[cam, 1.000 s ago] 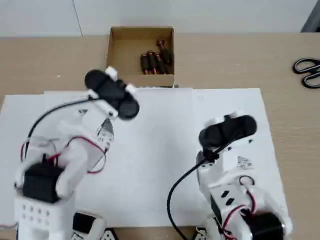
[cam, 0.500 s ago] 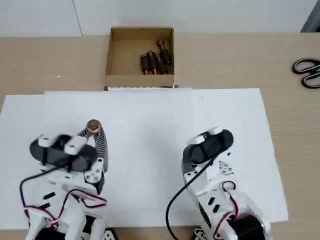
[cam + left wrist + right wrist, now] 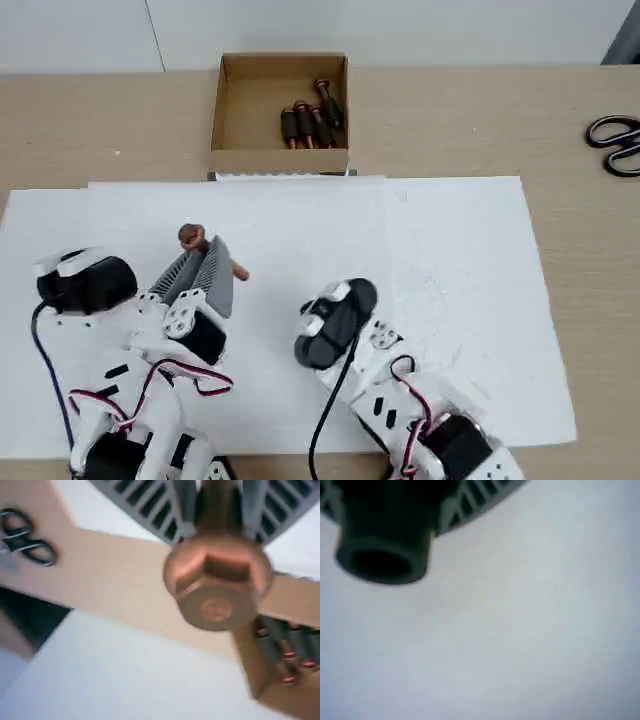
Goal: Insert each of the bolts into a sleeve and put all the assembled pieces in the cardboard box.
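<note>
My left gripper (image 3: 205, 262) is shut on a copper bolt (image 3: 193, 239) over the left part of the white sheet; its hex head (image 3: 217, 582) sits close to the left wrist camera, shank between the grey fingers (image 3: 145, 505). My right gripper holds a black sleeve (image 3: 382, 555), open end toward the right wrist camera, above the paper; from above the right arm's black wrist (image 3: 335, 322) hides it. The cardboard box (image 3: 245, 110) stands at the back centre with several assembled pieces (image 3: 312, 120) on its right side.
A white paper sheet (image 3: 440, 260) covers the near table. Scissors (image 3: 618, 140) lie on the wood at the far right edge. Bare wooden table surrounds the box.
The left arm pulled back from the box toward the near left and now holds the bolt tilted over the paper. The right arm swung left and nearer, toward the sheet's centre.
</note>
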Available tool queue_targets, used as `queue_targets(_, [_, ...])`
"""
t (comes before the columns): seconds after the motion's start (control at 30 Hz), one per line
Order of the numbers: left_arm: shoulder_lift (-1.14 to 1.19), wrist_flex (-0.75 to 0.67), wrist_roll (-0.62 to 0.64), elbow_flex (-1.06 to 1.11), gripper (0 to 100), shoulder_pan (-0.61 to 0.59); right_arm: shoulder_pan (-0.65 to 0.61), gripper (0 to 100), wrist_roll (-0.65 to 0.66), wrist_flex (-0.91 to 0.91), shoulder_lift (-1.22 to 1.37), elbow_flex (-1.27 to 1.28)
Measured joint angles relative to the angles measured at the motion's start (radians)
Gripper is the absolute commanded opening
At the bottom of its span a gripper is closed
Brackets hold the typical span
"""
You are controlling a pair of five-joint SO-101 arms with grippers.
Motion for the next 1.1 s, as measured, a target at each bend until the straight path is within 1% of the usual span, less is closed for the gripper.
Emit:
queue_targets(0.13, [0.000,-0.034,0.066,0.000,1,0.072,-0.009,0.2,0.040,-0.072,0.000,0.040])
queue_targets(0.23, [0.000,-0.035,0.098,0.000,1,0.097,-0.011,0.2,0.051,-0.112,0.000,0.049])
queue_targets(0.47, [0.000,-0.035,0.106,0.000,1,0.150,-0.011,0.2,0.094,-0.196,0.000,0.049])
queue_targets(1.1, [-0.003,-0.037,0.106,0.087,1,0.155,-0.011,0.2,0.112,-0.265,0.000,0.051])
